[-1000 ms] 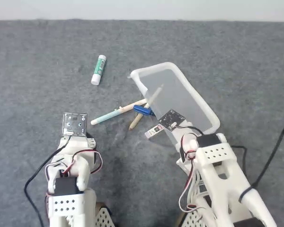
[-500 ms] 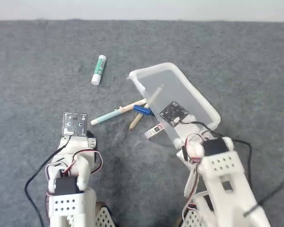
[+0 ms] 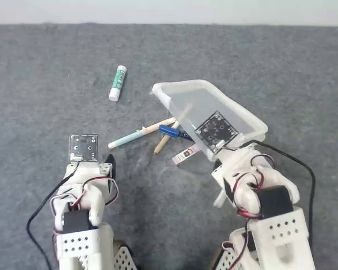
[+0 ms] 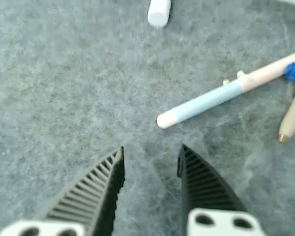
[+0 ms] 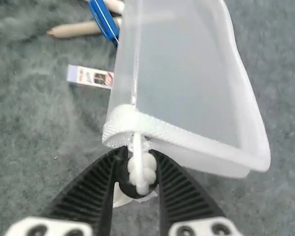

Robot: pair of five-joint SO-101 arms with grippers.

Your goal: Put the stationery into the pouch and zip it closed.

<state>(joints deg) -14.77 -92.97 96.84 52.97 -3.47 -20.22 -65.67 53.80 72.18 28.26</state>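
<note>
One translucent pouch (image 3: 205, 107) lies diagonally on grey carpet (image 3: 45, 84), its near end toward the right gripper (image 5: 137, 158), which is clamped on its white zip pull (image 5: 137, 169). Beside it lie one pale-blue pen (image 3: 136, 135), one pencil (image 3: 161, 144) and one eraser (image 3: 184, 156). One glue stick (image 3: 118, 82) lies farther off. The left gripper (image 4: 151, 150) gapes, holding nothing.

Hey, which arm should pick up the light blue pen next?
Left. The left gripper is open and hangs just short of the pen, with nothing between them. The right gripper is shut on the zip pull of the pouch, so it is busy.
</note>
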